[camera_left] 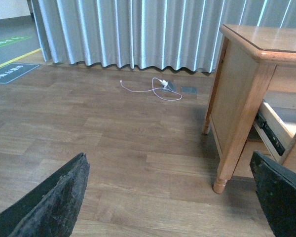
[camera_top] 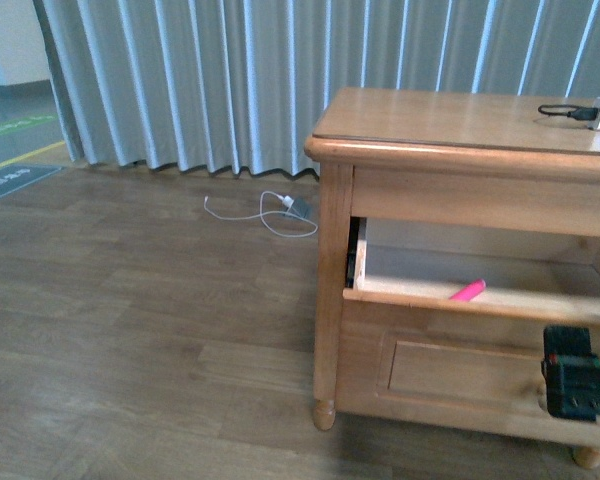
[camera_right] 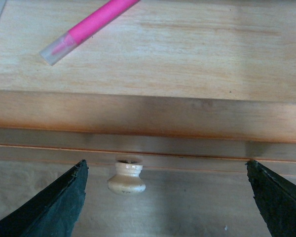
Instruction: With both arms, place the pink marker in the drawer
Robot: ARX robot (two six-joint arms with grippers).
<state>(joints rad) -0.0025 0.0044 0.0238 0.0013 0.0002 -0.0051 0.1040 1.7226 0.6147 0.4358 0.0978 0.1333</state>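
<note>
The pink marker (camera_top: 468,291) lies inside the pulled-out top drawer (camera_top: 480,305) of the dresser; in the right wrist view the pink marker (camera_right: 86,29) rests on the drawer's pale wood floor (camera_right: 187,49), its clear cap toward the front. My right gripper (camera_right: 167,197) hangs open just in front of the drawer face, its jaws spread wide beside the round knob (camera_right: 127,177), touching nothing. In the front view the right gripper (camera_top: 578,385) shows low at the right. My left gripper (camera_left: 172,197) is open over bare floor, left of the dresser's leg (camera_left: 222,177).
A white charger with black cable (camera_top: 585,113) sits on the dresser top (camera_top: 450,120). A white cable and plug (camera_top: 280,210) lie on the wooden floor near the grey curtain (camera_top: 230,80). The drawer's metal slide rail (camera_left: 271,133) shows at its side.
</note>
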